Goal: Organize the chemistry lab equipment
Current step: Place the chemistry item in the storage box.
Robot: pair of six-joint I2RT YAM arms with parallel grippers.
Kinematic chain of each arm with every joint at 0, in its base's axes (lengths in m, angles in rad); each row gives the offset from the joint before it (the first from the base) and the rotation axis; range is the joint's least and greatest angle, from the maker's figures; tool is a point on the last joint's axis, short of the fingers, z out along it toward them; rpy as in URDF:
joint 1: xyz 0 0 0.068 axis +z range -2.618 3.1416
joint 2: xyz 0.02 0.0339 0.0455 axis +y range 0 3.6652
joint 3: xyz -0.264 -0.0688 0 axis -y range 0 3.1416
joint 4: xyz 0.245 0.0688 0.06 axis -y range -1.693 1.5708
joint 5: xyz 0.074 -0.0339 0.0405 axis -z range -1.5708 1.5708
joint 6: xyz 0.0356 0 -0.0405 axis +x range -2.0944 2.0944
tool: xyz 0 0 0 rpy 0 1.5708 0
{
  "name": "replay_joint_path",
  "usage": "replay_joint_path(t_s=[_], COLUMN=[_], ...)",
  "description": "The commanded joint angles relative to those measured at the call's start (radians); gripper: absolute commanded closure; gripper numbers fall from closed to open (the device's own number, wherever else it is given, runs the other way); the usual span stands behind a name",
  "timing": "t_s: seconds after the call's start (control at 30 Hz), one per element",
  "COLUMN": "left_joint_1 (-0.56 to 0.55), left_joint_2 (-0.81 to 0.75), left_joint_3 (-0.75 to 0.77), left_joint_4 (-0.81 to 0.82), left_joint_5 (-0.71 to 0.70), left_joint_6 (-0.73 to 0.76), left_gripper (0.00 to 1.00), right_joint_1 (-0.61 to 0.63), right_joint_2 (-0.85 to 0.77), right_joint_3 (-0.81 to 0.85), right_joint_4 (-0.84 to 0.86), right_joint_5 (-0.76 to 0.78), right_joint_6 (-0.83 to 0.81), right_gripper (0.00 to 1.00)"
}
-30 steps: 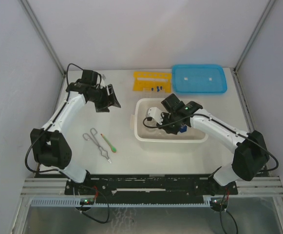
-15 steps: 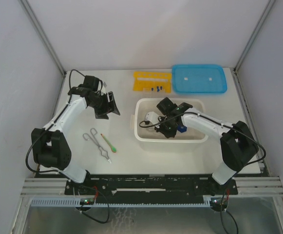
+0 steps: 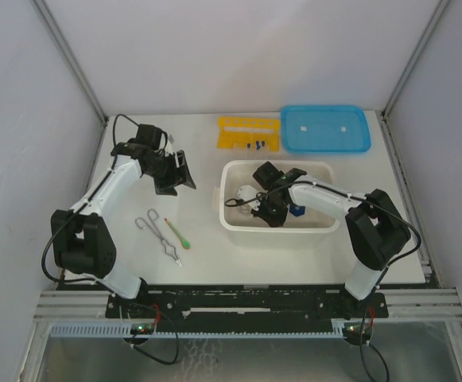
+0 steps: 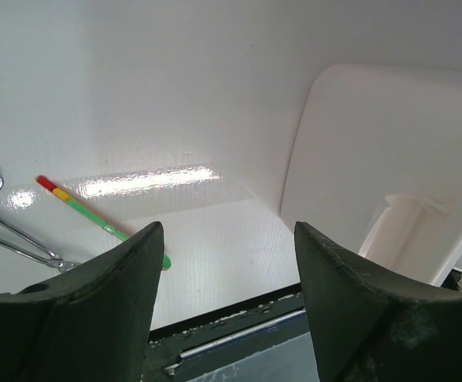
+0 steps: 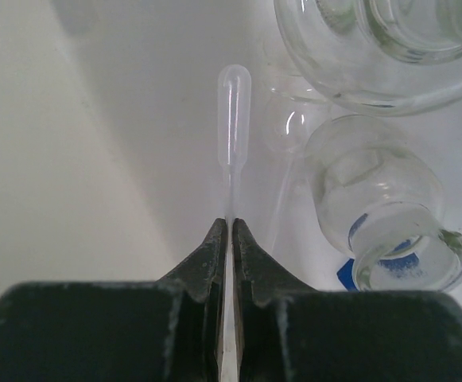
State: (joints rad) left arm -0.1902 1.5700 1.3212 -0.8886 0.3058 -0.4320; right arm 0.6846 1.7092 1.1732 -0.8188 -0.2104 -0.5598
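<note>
My right gripper (image 3: 264, 208) is low inside the white tub (image 3: 278, 228). In the right wrist view it (image 5: 231, 223) is shut on the thin stem of a clear plastic pipette (image 5: 234, 103), whose bulb points away from the fingers. Small clear glass vessels (image 5: 382, 215) lie just right of it, a larger one (image 5: 374, 56) beyond. My left gripper (image 3: 181, 171) is open and empty above the table left of the tub. The thin metal tongs (image 3: 157, 233) and green-tipped stick (image 3: 177, 232) lie on the table. The yellow rack (image 3: 249, 133) stands at the back, blue-capped tubes (image 3: 254, 146) at its front.
The blue rectangular lid (image 3: 326, 129) lies at the back right beside the rack. In the left wrist view the tub's wall (image 4: 390, 159) is to the right, the stick (image 4: 95, 215) and tongs (image 4: 8, 231) to the left. A second clear pipette (image 5: 286, 131) lies in the tub.
My right gripper has moved lower inside the tub. My left gripper has shifted slightly nearer, still open.
</note>
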Motion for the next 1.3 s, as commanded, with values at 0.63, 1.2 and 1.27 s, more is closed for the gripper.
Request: replay_joint_path(t_s=[0.63, 1.2, 1.27], left_joint_1=[0.004, 0.004, 0.004], left_joint_2=[-0.018, -0.048, -0.054], left_joint_3=[-0.034, -0.097, -0.119], left_joint_4=[0.009, -0.007, -0.006], left_joint_5=[0.010, -0.010, -0.020], left_joint_6=[0.032, 0.038, 0.038], left_gripper=[0.29, 0.29, 0.30], right_joint_1=[-0.008, -0.113, -0.149], right_joint_2=[0.029, -0.267, -0.334], right_joint_3=[0.001, 0.040, 0.053], right_joint_4=[0.041, 0.066, 0.102], right_joint_5=[0.021, 0.050, 0.069], right_joint_6=[0.037, 0.124, 0.158], right_gripper=[0.84, 0.81, 0.81])
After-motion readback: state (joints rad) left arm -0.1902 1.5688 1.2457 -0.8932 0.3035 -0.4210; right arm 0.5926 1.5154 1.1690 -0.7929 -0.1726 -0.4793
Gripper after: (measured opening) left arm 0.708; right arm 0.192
